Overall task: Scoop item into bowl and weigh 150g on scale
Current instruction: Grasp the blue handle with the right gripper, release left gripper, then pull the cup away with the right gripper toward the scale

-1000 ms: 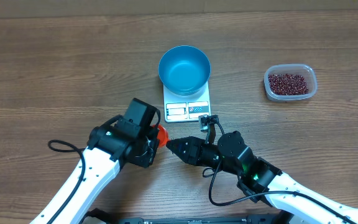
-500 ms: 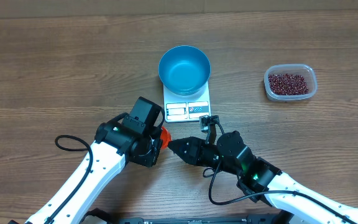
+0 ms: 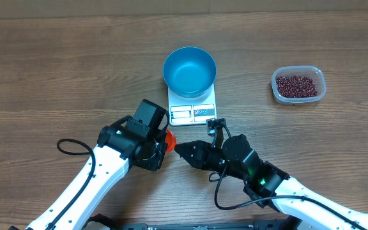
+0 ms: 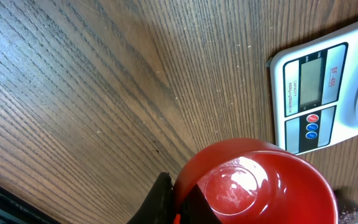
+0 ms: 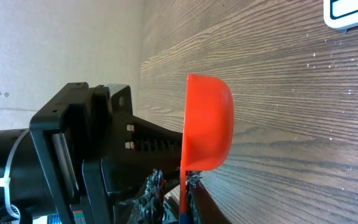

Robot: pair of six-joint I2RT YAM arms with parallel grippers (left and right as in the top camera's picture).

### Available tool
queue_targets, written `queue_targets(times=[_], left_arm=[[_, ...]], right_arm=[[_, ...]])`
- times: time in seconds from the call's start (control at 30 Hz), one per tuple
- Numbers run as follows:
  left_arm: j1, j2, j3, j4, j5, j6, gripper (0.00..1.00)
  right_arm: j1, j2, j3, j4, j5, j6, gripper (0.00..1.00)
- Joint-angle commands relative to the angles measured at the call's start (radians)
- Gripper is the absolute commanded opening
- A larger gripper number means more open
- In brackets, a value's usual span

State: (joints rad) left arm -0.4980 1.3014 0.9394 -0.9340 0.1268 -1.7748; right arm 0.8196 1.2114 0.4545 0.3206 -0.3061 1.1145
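**Scale marked "SF-400", beans in the tub at far right**

The scale (image 4: 316,87) bears red lettering "SF-400" beside its grey display, with red and blue buttons next to it; the smaller print is too fine to read. It stands on a brown wood-grain table (image 3: 56,64), with the blue bowl (image 3: 189,71) on its platform. The beans (image 3: 297,85), small and dark red-brown, lie in a clear tub (image 3: 322,91) well apart to the right. The left gripper (image 3: 160,148) is clamped on a red scoop (image 3: 167,138). The right gripper (image 3: 179,151) sits just beside the scoop; whether its jaws grip anything cannot be told
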Motion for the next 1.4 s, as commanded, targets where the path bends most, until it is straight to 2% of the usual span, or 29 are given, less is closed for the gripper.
queue_targets(times=[0.0, 0.33, 0.6, 0.67, 0.8, 0.93, 1.0, 1.1, 1.13, 1.23, 1.3, 1.37], left_arm=[[-0.009, 0.013, 0.011, 0.003, 0.005, -0.013, 0.04], [-0.009, 0.013, 0.011, 0.003, 0.004, -0.009, 0.04], [-0.009, 0.013, 0.011, 0.003, 0.004, -0.009, 0.07], [-0.009, 0.013, 0.011, 0.000, 0.003, -0.009, 0.14], [-0.009, 0.013, 0.011, -0.005, -0.006, -0.009, 0.36], [-0.009, 0.013, 0.011, -0.008, -0.013, 0.008, 0.41], [-0.009, 0.013, 0.011, -0.008, -0.028, 0.029, 0.41], [-0.009, 0.013, 0.011, -0.008, -0.035, 0.066, 0.47], [-0.009, 0.013, 0.011, -0.008, -0.035, 0.072, 0.52], [-0.009, 0.013, 0.011, -0.009, -0.035, 0.077, 0.77], [-0.008, 0.013, 0.011, -0.010, -0.042, 0.078, 0.89], [-0.005, 0.013, 0.011, -0.010, -0.050, 0.111, 0.95]], right_arm=[[0.006, -0.003, 0.018, 0.010, -0.009, -0.004, 0.11], [0.006, -0.003, 0.018, 0.006, -0.010, -0.003, 0.04], [0.006, -0.003, 0.018, 0.004, -0.009, -0.004, 0.04], [0.006, -0.003, 0.018, -0.002, -0.009, -0.004, 0.04], [0.006, -0.003, 0.018, -0.016, -0.009, -0.027, 0.04], [0.006, -0.003, 0.018, -0.032, -0.010, -0.093, 0.04], [0.005, -0.003, 0.018, -0.045, -0.010, -0.096, 0.04], [0.004, -0.003, 0.018, -0.079, -0.010, -0.099, 0.04], [0.004, -0.004, 0.018, -0.088, -0.010, -0.099, 0.04], [0.003, -0.006, 0.018, -0.100, -0.011, -0.103, 0.04], [-0.003, -0.012, 0.018, -0.112, -0.014, -0.116, 0.04], [-0.018, -0.025, 0.018, -0.132, -0.029, -0.151, 0.04]])
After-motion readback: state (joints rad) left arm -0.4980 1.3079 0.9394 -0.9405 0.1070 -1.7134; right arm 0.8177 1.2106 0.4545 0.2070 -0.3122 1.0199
